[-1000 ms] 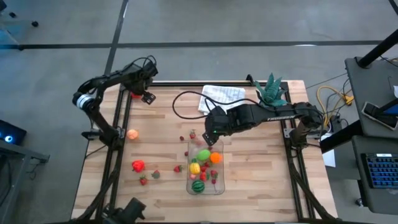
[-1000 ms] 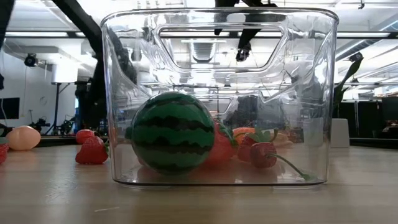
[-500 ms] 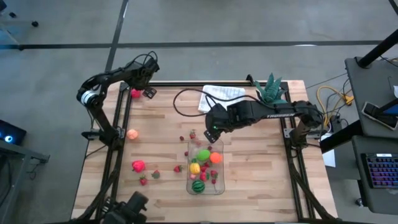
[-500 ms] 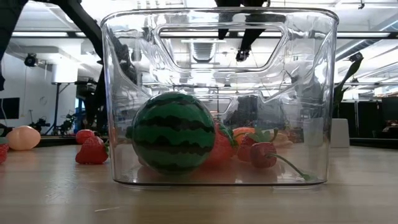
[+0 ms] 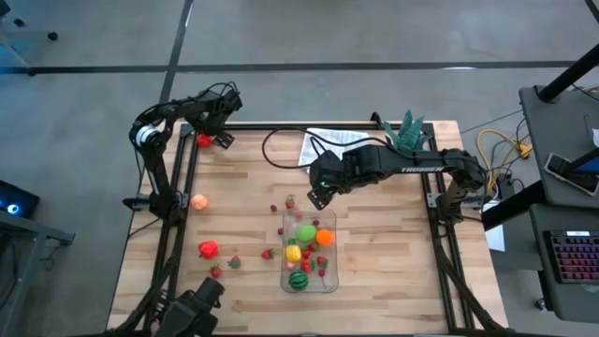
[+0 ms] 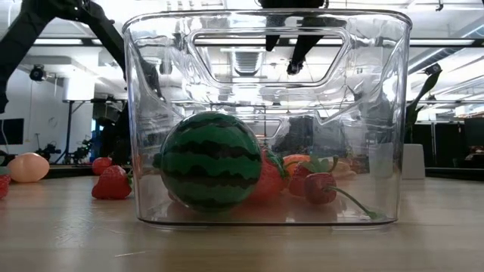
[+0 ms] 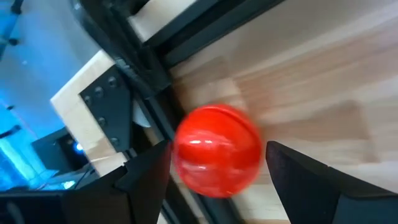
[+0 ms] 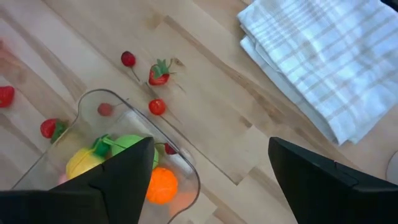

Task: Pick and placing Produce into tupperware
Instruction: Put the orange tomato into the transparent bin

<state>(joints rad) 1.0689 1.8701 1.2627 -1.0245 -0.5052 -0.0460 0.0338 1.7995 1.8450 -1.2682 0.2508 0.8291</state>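
A round red fruit (image 7: 217, 158) rests on the table at its far left corner (image 5: 203, 140). My left gripper (image 7: 217, 146) is open, tipped down over the fruit (image 5: 213, 139) with one finger on each side; whether they touch it I cannot tell. The clear tupperware (image 5: 309, 253) stands near the middle of the table. It holds a striped melon (image 6: 210, 161), lime-green, yellow and orange fruit (image 8: 163, 185) and small red pieces. My right gripper (image 8: 211, 149) hangs wide open above the tupperware's far end (image 5: 318, 198), with nothing between its fingers.
Loose produce lies left of the tupperware: a peach-coloured fruit (image 5: 199, 200), a red one (image 5: 207, 249) and small strawberries (image 5: 234, 262). More strawberries (image 8: 158, 74) lie just beyond the tupperware's far end. A white folded cloth (image 5: 332, 145), a black cable (image 5: 276, 159) and a potted plant (image 5: 407, 136) stand along the far edge.
My left gripper has sunk and shifted a little toward the table's far edge over the red fruit, turning somewhat. The fruit has stayed where it was. My right gripper has drifted slightly toward the far edge above the tupperware.
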